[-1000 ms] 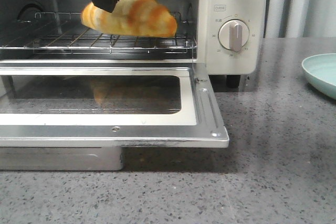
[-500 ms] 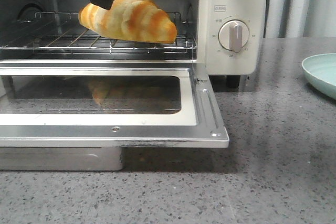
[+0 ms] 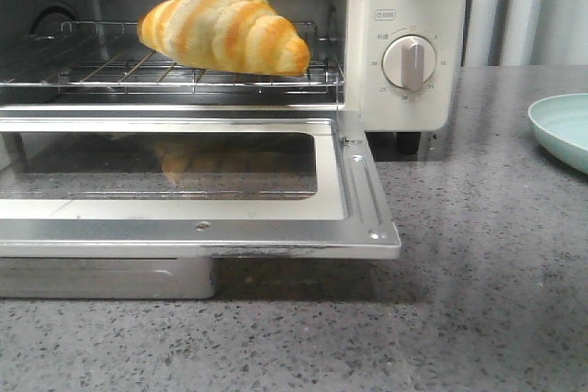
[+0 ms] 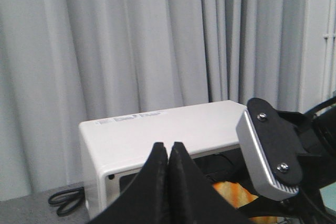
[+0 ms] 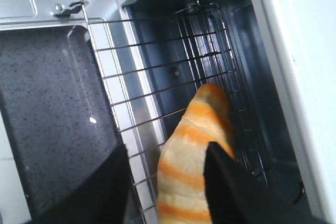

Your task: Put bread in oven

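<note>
Bread (image 3: pixel 223 28) lies on the rack (image 3: pixel 175 71) inside the open oven (image 3: pixel 404 43), no longer gripped.

Its long axis runs across the oven mouth. The right tool (image 5: pixel 163 182) is nearer, spread apart astride the bread; the left tool (image 4: pixel 169 156) is clenched, empty, in front of the oven, off to its left.

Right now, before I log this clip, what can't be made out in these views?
- Front view: neither arm shows; the oven is cut off at the top and left edges.
- Right wrist view: the bread runs off the bottom edge between the right gripper fingers; contact unclear.
- Left wrist view: the right arm hides most of the bread; the left gripper is shut, empty.
- Knob markings: too small to read.
</note>
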Tool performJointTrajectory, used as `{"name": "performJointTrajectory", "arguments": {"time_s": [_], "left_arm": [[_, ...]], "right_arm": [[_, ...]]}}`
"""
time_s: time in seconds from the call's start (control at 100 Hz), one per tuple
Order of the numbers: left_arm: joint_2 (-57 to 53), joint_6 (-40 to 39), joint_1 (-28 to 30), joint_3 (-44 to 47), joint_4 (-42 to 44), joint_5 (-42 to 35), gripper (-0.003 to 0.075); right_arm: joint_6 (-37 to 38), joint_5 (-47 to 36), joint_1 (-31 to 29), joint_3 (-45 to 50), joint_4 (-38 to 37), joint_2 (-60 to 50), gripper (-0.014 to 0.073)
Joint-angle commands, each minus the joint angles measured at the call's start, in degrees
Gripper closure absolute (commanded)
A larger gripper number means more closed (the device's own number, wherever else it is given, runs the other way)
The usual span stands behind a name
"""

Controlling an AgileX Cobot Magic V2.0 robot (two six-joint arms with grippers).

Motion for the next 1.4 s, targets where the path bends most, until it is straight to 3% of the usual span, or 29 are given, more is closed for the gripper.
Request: {"name": "performJointTrajectory", "arguments": {"time_s": [0.0,0.08,0.35,0.59,0.73,0.9,1.12,1.39], "left_arm": [[-1.2,-0.32,2.41,-1.61,0.68,-3.24,0.0742],[-3.25,-0.32,5.1,-1.02,0.14,-2.89,0.0742],[-8.92,-0.32,12.96,4.69,-7.49,-4.53,0.0741],[-11.29,-0.21,13.81,10.37,-12.27,-5.91,0.0742],[-11.29,0.18,13.81,14.42,-12.28,-13.15,0.0742],[-11.29,6.32,13.81,22.99,-11.69,-25.19,0.0741],[-11.29,7.76,13.81,32.72,-9.92,-29.06,0.0741],[-11.29,7.26,13.81,35.65,-10.97,-29.5,0.0741]], "right_arm": [[0.26,0.41,0.32,-2.28,-2.12,-3.53,0.0543],[0.26,1.66,0.43,-2.28,-1.85,-4.05,0.0673],[0.26,2.57,0.43,-2.28,4.12,-6.35,0.0668],[0.26,4.28,0.43,-2.28,6.67,-12.09,0.0668],[0.26,6.34,0.43,-1.7,4.45,-14.71,0.0668],[0.36,4.27,0.43,1.54,3.56,-18.09,0.0668],[3.23,4.23,0.43,7.45,-1.29,-21.68,0.0668],[7.11,2.07,0.43,14.89,-4.96,-27.47,0.0668]]}}
